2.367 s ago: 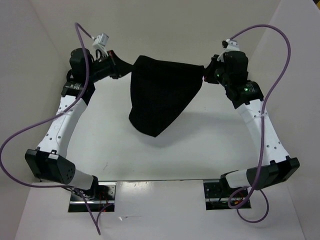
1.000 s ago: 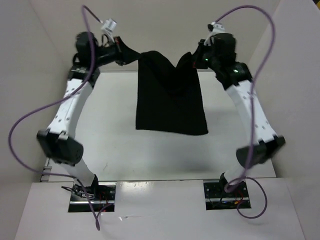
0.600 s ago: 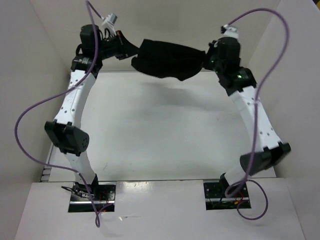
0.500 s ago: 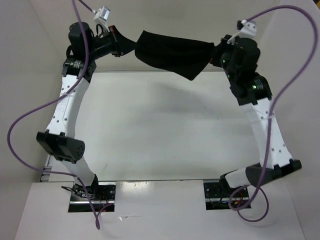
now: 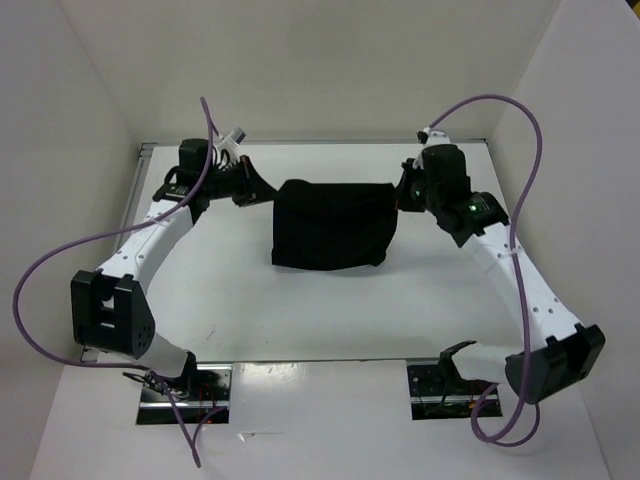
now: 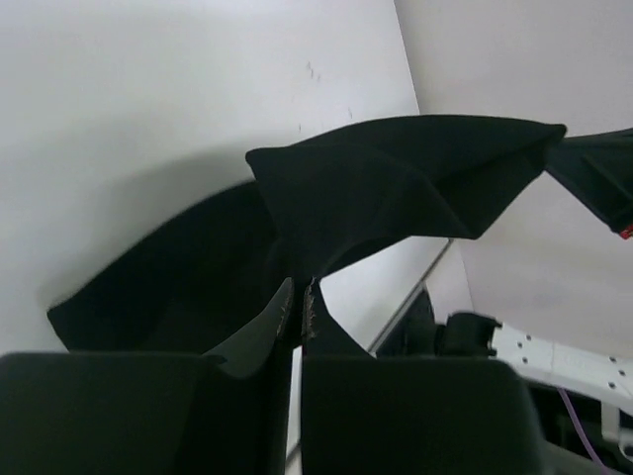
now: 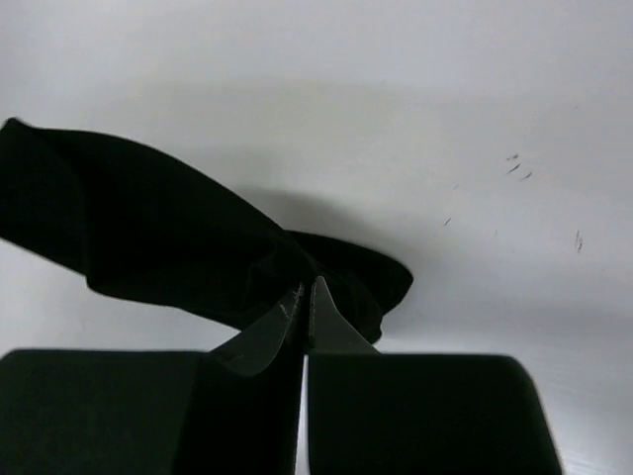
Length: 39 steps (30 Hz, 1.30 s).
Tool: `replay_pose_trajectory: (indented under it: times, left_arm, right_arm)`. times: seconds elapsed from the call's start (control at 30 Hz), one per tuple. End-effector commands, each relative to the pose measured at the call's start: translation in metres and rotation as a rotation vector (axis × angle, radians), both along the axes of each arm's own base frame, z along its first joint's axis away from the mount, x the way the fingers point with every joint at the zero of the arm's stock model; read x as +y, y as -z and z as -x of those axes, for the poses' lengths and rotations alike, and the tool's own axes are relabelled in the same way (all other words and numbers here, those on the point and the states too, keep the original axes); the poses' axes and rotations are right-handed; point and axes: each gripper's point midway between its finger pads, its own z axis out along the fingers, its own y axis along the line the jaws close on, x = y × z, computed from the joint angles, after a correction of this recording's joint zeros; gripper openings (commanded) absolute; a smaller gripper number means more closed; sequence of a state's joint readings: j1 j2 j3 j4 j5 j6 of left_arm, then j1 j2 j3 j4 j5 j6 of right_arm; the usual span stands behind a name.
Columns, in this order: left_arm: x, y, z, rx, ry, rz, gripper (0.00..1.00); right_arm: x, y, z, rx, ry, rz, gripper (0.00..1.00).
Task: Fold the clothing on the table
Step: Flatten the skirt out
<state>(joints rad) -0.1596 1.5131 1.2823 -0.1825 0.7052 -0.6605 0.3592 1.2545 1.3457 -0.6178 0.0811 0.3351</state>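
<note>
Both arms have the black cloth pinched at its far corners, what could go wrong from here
One: the left gripper and right gripper are both shut on the clothing at its far corners; if one releases or pulls first, the fold could be dragged askew on the table. Two: fabric is bunched at the right pinch, so it might cling on release.

Back wall (image 5: pixel 330 60): plain white, upright | Left wall (image 5: pixel 50 150), right wall (image 5: pixel 590 150): white, flanking | Front board (image 5: pixel 320 430): white, flat, along near edge | Left opening (image 5: pixel 215 385), right opening (image 5: pixel 425 385): cut in board, metal and wiring inside
</note>
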Motion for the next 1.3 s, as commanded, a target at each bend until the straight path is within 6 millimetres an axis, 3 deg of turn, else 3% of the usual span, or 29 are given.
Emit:
replay_pose_trajectory:
  times: [0.0, 0.03, 0.07, 0.17, 0.33, 0.43, 0.53, 0.6, 0.67, 0.7, 0.77, 0.8, 0.87, 0.93, 0.97, 1.0, 1.03, 1.07, 1.1, 1.13, 1.2, 1.23, 1.27]
  left_arm:
    - [-0.002, -0.081, 0.039, -0.264, 0.098, 0.054, 0.0]
    - [-0.002, -0.083, 0.048, -0.277, 0.121, 0.05, 0.0]
    - [-0.001, -0.099, 0.064, -0.327, 0.134, 0.052, 0.0]
    - [0.005, -0.124, 0.095, -0.41, 0.139, 0.045, 0.0]
    - [0.01, -0.153, 0.135, -0.515, 0.182, 0.045, 0.0]
    - [0.012, -0.174, 0.168, -0.615, 0.214, 0.052, 0.01]
    - [0.02, -0.186, 0.178, -0.681, 0.144, 0.038, 0.03]
    - [0.024, -0.183, 0.169, -0.681, 0.099, 0.019, 0.03]
    - [0.023, -0.164, 0.143, -0.603, 0.074, 0.012, 0.03]
    - [0.02, -0.147, 0.123, -0.541, 0.074, 0.012, 0.03]
    - [0.021, -0.119, 0.093, -0.451, 0.023, -0.009, 0.03]
    - [0.02, -0.09, 0.068, -0.369, 0.002, -0.03, 0.03]
    - [0.024, -0.05, 0.042, -0.273, -0.054, -0.057, 0.03]
    - [0.022, -0.021, 0.01, -0.224, -0.094, -0.057, 0.03]
    - [0.022, -0.009, -0.001, -0.205, -0.101, -0.065, 0.03]
    - [0.021, 0.014, -0.02, -0.165, -0.109, -0.077, 0.03]
    - [0.024, 0.023, -0.034, -0.148, -0.127, -0.086, 0.03]
    - [0.021, 0.038, -0.055, -0.119, -0.126, -0.092, 0.03]
    - [0.02, 0.046, -0.064, -0.103, -0.125, -0.095, 0.03]
    - [0.016, 0.067, -0.076, -0.059, -0.116, -0.09, 0.03]
    - [0.013, 0.074, -0.089, -0.045, -0.11, -0.077, 0.03]
    - [0.015, 0.068, -0.102, -0.063, -0.123, -0.067, 0.03]
    - [0.014, 0.081, -0.108, -0.03, -0.126, -0.065, 0.03]
  right_arm:
    - [-0.001, -0.08, 0.047, -0.215, -0.072, -0.098, 0.0]
    - [0.0, -0.092, 0.054, -0.247, -0.099, -0.108, 0.0]
    - [-0.002, -0.101, 0.061, -0.266, -0.099, -0.115, 0.0]
    - [-0.011, -0.129, 0.086, -0.356, -0.132, -0.108, 0.0]
    - [-0.013, -0.159, 0.118, -0.487, -0.218, -0.102, 0.0]
    - [-0.017, -0.167, 0.131, -0.535, -0.237, -0.086, 0.0]
    - [-0.024, -0.17, 0.132, -0.55, -0.206, -0.081, 0.0]
    - [-0.018, -0.152, 0.118, -0.491, -0.209, -0.065, 0.0]
    - [-0.01, -0.129, 0.094, -0.425, -0.204, -0.044, 0.0]
    - [-0.006, -0.125, 0.085, -0.421, -0.204, -0.043, 0.0]
    - [0.003, -0.096, 0.056, -0.35, -0.197, -0.018, 0.0]
    - [0.005, -0.09, 0.043, -0.345, -0.188, -0.015, 0.0]
    - [0.013, -0.052, 0.01, -0.257, -0.181, 0.011, 0.0]
    - [0.013, -0.035, -0.016, -0.227, -0.147, 0.015, 0.0]
    - [0.017, -0.007, -0.034, -0.158, -0.146, 0.02, 0.0]
    - [0.016, 0.0, -0.045, -0.155, -0.134, 0.022, 0.0]
    - [0.019, 0.0, -0.054, -0.158, -0.134, 0.021, 0.0]
    - [0.012, 0.019, -0.07, -0.114, -0.105, 0.026, 0.0]
    - [0.01, 0.025, -0.077, -0.098, -0.096, 0.03, 0.0]
    - [0.011, 0.033, -0.089, -0.082, -0.1, 0.025, 0.0]
    - [0.005, 0.042, -0.099, -0.066, -0.082, 0.029, 0.0]
    - [0.004, 0.045, -0.103, -0.07, -0.071, 0.034, 0.0]
    - [0.002, 0.052, -0.108, -0.061, -0.058, 0.044, 0.0]
